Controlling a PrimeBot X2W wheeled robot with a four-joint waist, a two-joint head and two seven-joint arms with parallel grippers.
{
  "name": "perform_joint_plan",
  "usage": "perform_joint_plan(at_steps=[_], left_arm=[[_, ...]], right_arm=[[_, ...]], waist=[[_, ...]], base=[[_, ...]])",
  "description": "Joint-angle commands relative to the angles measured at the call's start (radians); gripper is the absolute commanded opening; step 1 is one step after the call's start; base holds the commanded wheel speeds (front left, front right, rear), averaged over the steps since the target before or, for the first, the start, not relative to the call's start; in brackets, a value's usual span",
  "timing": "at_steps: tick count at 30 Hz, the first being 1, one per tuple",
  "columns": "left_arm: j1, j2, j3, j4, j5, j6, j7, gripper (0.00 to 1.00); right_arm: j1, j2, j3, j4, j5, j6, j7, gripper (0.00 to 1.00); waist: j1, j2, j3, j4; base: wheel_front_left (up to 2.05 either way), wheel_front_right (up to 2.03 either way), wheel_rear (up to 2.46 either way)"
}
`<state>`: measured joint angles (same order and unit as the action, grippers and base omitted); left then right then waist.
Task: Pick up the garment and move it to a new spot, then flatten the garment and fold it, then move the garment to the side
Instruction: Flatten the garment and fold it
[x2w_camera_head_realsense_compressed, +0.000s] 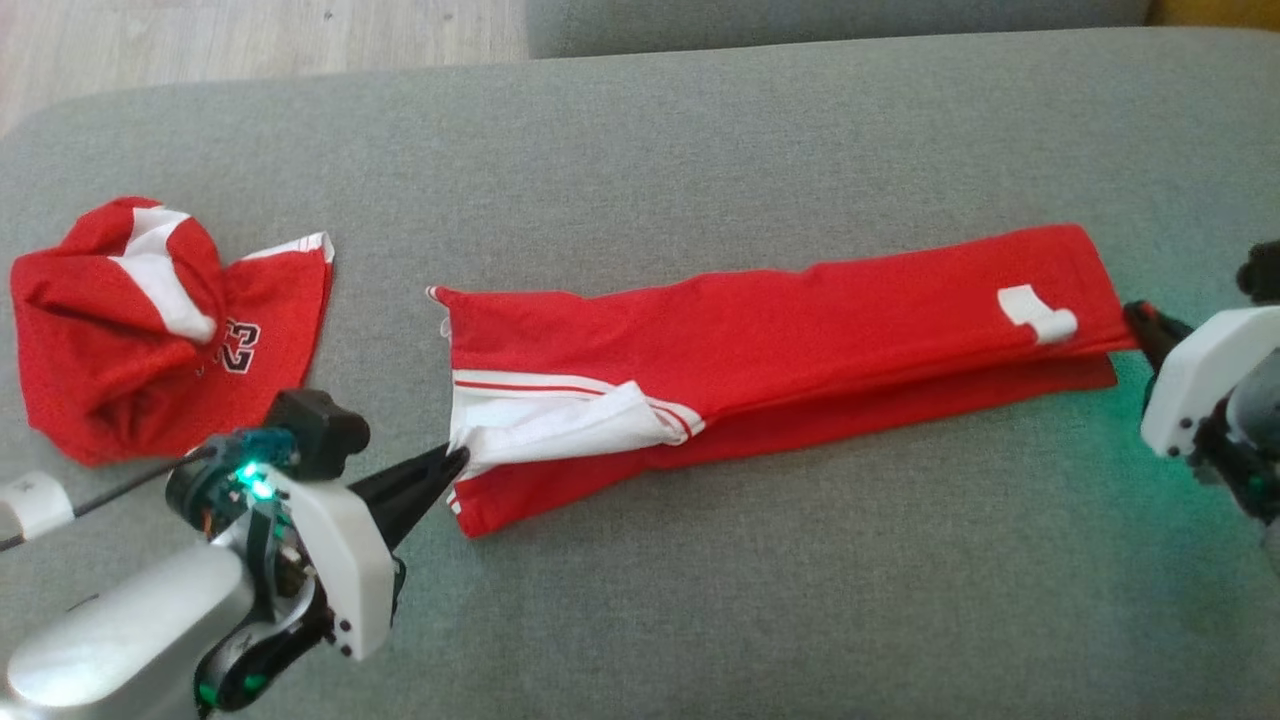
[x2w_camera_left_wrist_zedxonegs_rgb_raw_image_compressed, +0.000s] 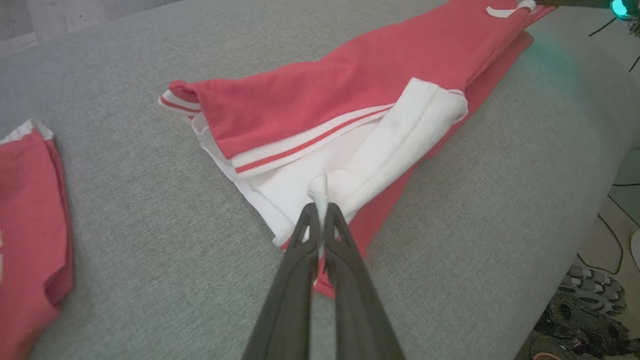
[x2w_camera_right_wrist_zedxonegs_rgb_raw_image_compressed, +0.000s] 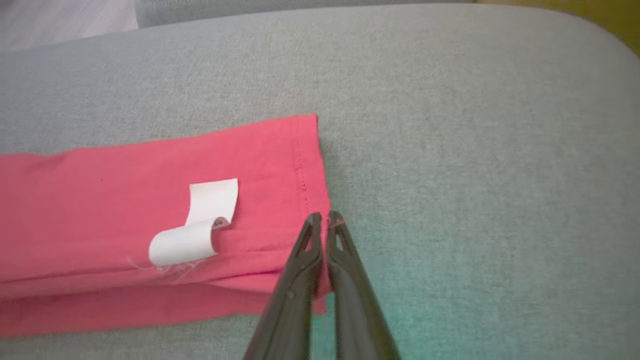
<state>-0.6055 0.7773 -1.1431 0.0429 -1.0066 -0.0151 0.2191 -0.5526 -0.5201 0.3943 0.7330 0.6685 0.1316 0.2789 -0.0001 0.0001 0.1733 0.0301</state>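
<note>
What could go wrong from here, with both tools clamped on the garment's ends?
1. The left tool pinches only a thin tip of the white fold; a pull may slip it free.
2. The right tool grips just a hem corner of the garment, so lifting may let its stacked layers shift apart.
3. The crumpled jersey lies close to the left arm and could get dragged.

probably a home living room: a grey upholstered sofa (x2w_camera_head_realsense_compressed: 700, 130) beside pale wooden flooring (x2w_camera_head_realsense_compressed: 250, 40).
</note>
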Motion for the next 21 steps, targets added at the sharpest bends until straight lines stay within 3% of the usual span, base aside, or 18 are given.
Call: perform_joint_plan(at_steps=[1,2,4,5,6,7,13,21], left_arm=[[-0.027,0.039,0.041,-0.015,0.011,0.011,-0.004,0.00],[-0.024,0.032,0.039,-0.011,0.008,0.012,-0.005,0.00],[-0.021,0.017,0.036,0.004,0.009,0.012,-0.014,0.00],[-0.019,0.010,0.038,0.014,0.009,0.014,-0.024,0.17],[-0.017,0.002,0.038,0.024,0.011,0.015,-0.033,0.76],[-0.014,-0.004,0.037,0.032,0.013,0.015,-0.040,1.00],[-0.010,-0.036,0.083,0.065,0.003,0.038,-0.135,1.00],[0.035,-0.131,0.284,0.097,-0.054,0.131,-0.452,1.00]], right_arm=[[0.019,-0.035,0.012,-0.037,0.018,-0.001,0.007,0.00],[0.027,-0.038,0.010,-0.039,0.027,-0.001,0.014,0.00],[0.039,-0.049,0.005,-0.040,0.028,-0.001,0.013,1.00],[0.043,-0.048,0.000,-0.041,0.035,-0.001,0.014,1.00],[0.046,-0.048,-0.003,-0.044,0.041,-0.001,0.015,1.00],[0.048,-0.049,-0.007,-0.047,0.044,-0.001,0.012,1.00],[0.037,-0.051,-0.051,-0.095,0.040,-0.001,-0.070,1.00],[0.054,0.032,-0.117,-0.205,-0.050,-0.001,-0.326,1.00]], waist=[[0.0001,-0.0001,0.003,0.001],[0.0001,-0.0001,0.005,0.002],[0.0001,-0.0001,0.008,0.003],[0.0001,-0.0001,0.010,0.003],[0.0001,-0.0001,0.011,0.003],[0.0001,-0.0001,0.011,0.003],[0.0001,-0.0001,-0.001,0.001],[0.0001,-0.0001,-0.044,-0.007]], base=[[0.00,0.00,0.00],[0.00,0.00,0.00],[0.00,0.00,0.00],[0.00,0.00,0.00],[0.00,0.00,0.00],[0.00,0.00,0.00],[0.00,0.00,0.00],[0.00,0.00,0.00]])
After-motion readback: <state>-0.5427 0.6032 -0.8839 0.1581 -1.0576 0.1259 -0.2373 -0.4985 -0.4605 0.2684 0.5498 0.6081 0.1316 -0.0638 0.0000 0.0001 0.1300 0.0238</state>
